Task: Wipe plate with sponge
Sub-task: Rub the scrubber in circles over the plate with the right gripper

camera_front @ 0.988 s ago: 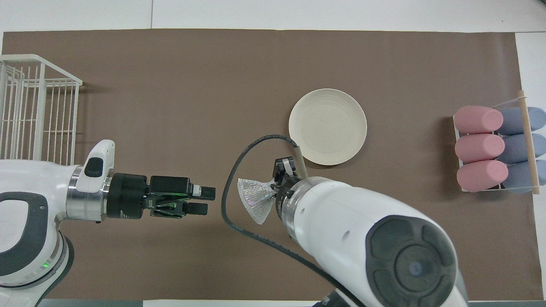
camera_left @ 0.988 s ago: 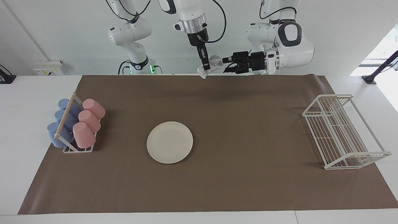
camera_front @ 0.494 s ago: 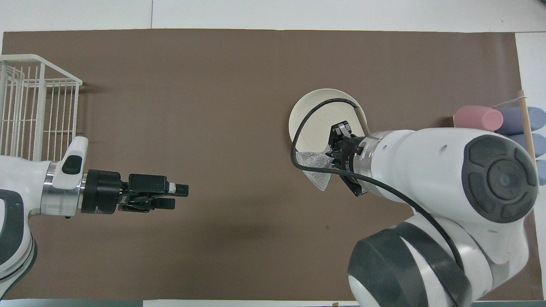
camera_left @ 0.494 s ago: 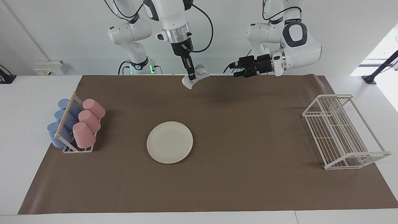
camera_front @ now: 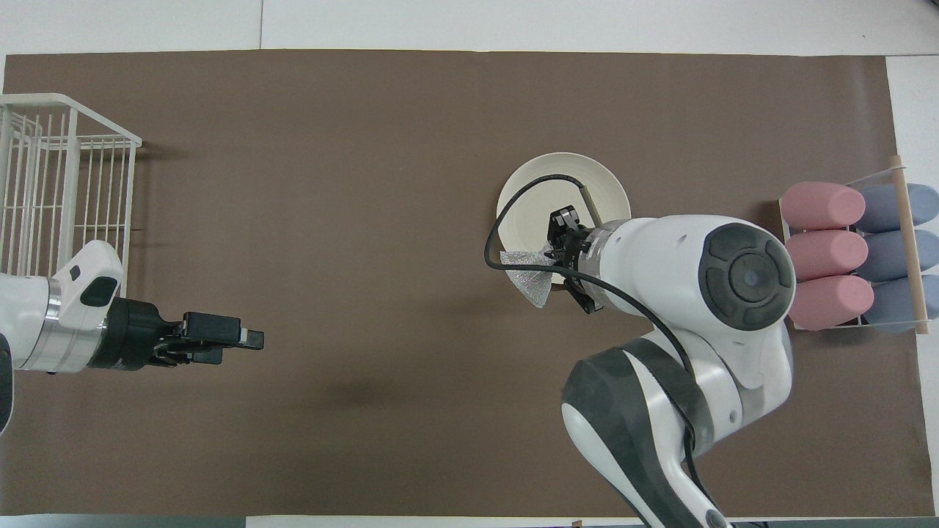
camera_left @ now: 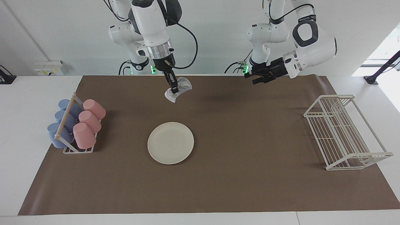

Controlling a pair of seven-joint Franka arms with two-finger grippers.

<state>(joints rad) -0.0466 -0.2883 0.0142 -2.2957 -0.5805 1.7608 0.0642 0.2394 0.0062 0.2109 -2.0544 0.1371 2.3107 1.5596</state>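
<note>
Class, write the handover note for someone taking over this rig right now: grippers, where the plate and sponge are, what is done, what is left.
Right gripper: shut on the sponge, up in the air over the brown mat, not yet touching the plate.
Left gripper: open, empty, moving above the mat near the wire rack.
Plate: flat on the mat, between the cup rack and the wire rack, closer to the cup rack.
Done: sponge picked up.
Left: lower the sponge onto the plate and wipe it.
</note>
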